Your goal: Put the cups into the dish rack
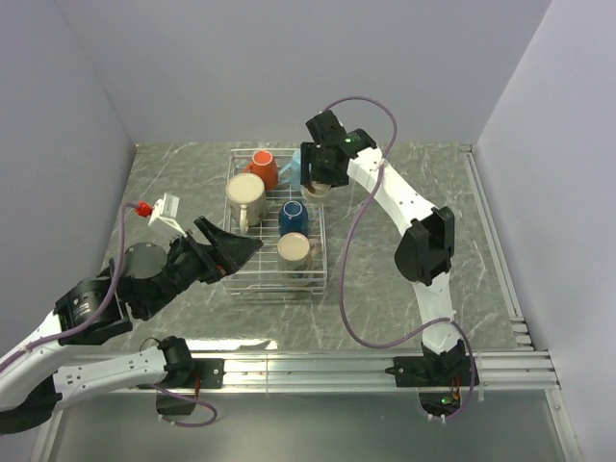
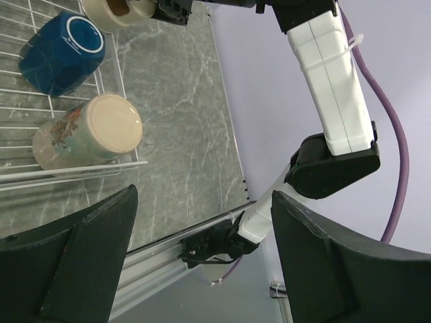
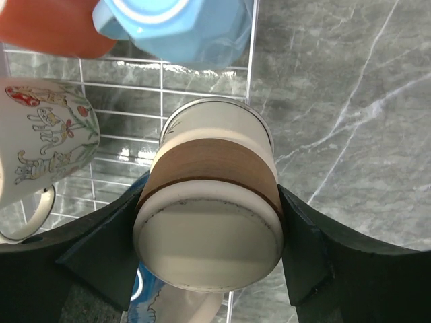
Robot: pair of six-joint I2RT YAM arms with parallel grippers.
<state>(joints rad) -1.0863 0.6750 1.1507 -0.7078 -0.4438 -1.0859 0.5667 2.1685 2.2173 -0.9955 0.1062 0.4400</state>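
The dish rack lies mid-table. In it lie an orange mug, a light blue mug, a white patterned mug, a dark blue mug and a pale patterned mug. My right gripper is shut on a beige mug with a brown band, base toward the camera, over the rack's far right corner. My left gripper is open and empty at the rack's near left side. The left wrist view shows the dark blue mug and the pale mug. No steel mug shows.
The right wrist view shows the orange mug, light blue mug and white mug just beyond the held mug. Grey marble tabletop surrounds the rack. Walls close the left, back and right. A metal rail runs along the near edge.
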